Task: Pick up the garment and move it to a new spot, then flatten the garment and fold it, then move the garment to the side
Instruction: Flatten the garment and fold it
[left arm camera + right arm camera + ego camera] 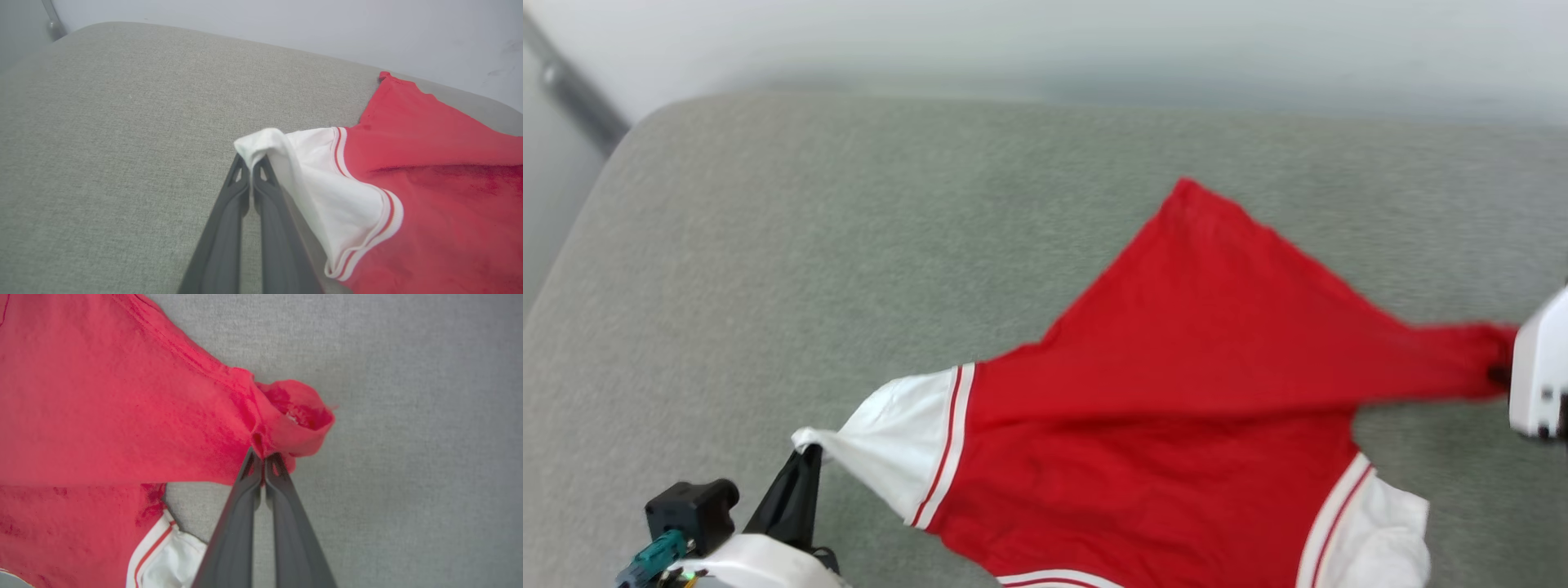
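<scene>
We find the garment (1176,392) on the grey fabric surface (849,245). It fills the centre and lower right of the head view, partly raised and drawn taut between two grips.

The left tool (250,161), at the lower left of the head view, is clenched on the tip of the white sleeve (327,183). Its wrist view shows only a small bunch of cloth between the fingertips. The right tool (263,455), at the right edge of the head view, is clenched on a rolled red corner (294,424) of the body fabric, also by a narrow pinch.

Risks noted:

1. Slip. Both holds are shallow. Tension across the cloth could pull it out of either tool, and we judge the sleeve tip the more exposed.
2. Uneven carry. One grip is on a sleeve and the other on a body corner, so the load runs diagonally. The far red point (1188,192) at upper centre and the second white sleeve (1388,531) at lower right are unsupported. They may drag, twist or fold under during a move.
3. Distortion. The cloth looks soft, so a hard pull apart could stretch the striped sleeve seam rather than flatten the body.
4. Hidden edge. The striped collar end runs out of the bottom of the head view. We cannot tell whether it lies on the surface or hangs off it, and a hanging part would add weight to the grips.
</scene>
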